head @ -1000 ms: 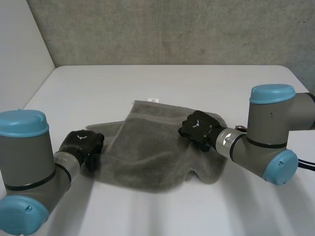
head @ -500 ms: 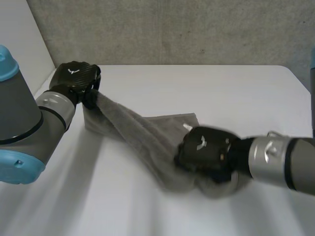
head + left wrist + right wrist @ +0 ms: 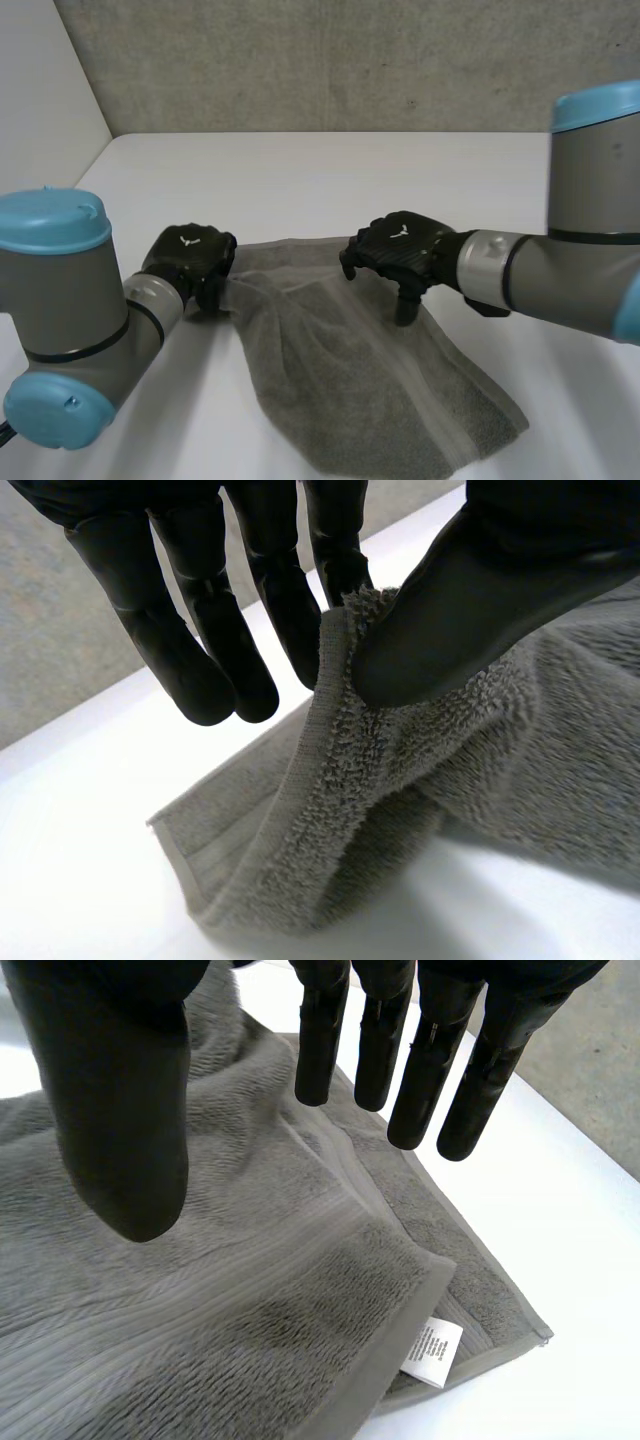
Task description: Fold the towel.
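white table, left robot hand pinches towel, right robot hand splayed, corner label

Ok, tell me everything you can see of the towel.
A grey terry towel, looped pile with a flat woven band and hemmed edges, a small white label at one corner. It lies rumpled and partly doubled over on the white table. The left hand pinches one edge between thumb and finger; the right hand hangs open over it, contact unclear.

R hand over grey terry towel.
Fingers straight, spread; small white label at towel's folded corner, white bench beside.
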Available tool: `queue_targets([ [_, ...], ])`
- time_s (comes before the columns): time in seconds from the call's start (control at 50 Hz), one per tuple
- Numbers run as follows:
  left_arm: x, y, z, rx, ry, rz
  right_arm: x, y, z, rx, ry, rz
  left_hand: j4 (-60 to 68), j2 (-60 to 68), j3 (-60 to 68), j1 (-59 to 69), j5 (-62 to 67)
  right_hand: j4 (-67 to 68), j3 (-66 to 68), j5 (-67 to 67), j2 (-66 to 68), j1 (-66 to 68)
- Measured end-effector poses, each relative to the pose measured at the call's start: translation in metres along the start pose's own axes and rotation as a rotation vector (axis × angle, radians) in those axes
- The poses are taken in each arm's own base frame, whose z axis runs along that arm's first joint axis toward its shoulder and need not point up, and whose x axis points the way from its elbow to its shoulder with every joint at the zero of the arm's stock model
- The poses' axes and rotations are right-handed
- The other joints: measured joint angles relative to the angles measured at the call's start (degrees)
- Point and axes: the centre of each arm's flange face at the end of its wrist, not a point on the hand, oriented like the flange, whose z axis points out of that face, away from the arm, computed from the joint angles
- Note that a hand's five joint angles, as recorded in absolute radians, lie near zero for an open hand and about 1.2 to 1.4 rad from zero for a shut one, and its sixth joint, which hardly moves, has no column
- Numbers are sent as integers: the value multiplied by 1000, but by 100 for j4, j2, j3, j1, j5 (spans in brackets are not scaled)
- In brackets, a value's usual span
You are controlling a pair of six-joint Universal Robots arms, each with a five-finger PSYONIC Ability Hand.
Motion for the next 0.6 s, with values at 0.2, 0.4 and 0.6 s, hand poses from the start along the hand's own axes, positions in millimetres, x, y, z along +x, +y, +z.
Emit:
queue_targets([
  [0.2, 5, -11, -24, 54, 55, 18, -8, 0, 45, 82, 6, 175, 0, 0, 0, 1, 0, -380, -364, -383, -389, -339],
  [0.4, 12, -31, -52, 142, 90, 32, -19, 2, 81, 178, -51, 328, 0, 0, 1, 1, 0, -1318, -1406, -1301, -1405, -1425],
  [0.6, 13, -34, -62, 162, 107, 33, -37, 12, 103, 165, -152, 400, 0, 0, 1, 1, 0, 34, 5, 277, 25, 106],
])
